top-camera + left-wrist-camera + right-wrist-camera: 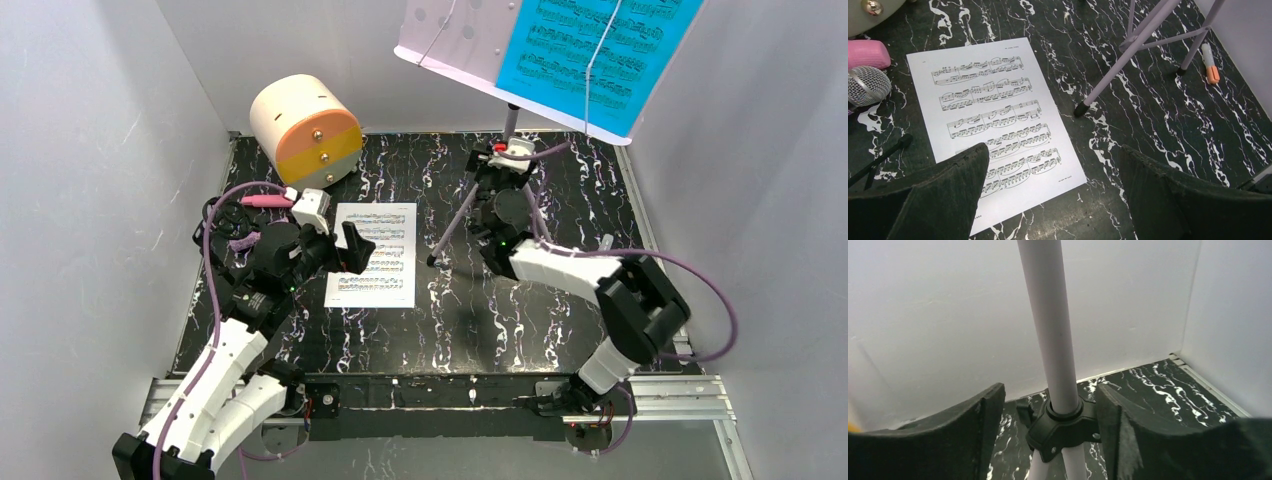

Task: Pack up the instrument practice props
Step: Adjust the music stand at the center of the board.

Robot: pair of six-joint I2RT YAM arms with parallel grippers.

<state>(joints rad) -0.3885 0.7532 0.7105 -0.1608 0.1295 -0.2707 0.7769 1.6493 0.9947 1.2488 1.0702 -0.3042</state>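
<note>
Centrally, smooth cylindrical pole [1048, 325], black marbled tabletop [1168, 385]

Your white page [372, 255] lies flat left of centre; the lilac music rack [465, 50], holding a blue page [590, 55], stands near the far edge.

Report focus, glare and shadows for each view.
Top external: even light, sharp, blue sheet-music page cropped by the frame's top. Left wrist: white sheet-music page crisp, staves legible, no glare. Right wrist: lilac stand pole sharp against a bright, featureless wall; fingers dark.
</note>
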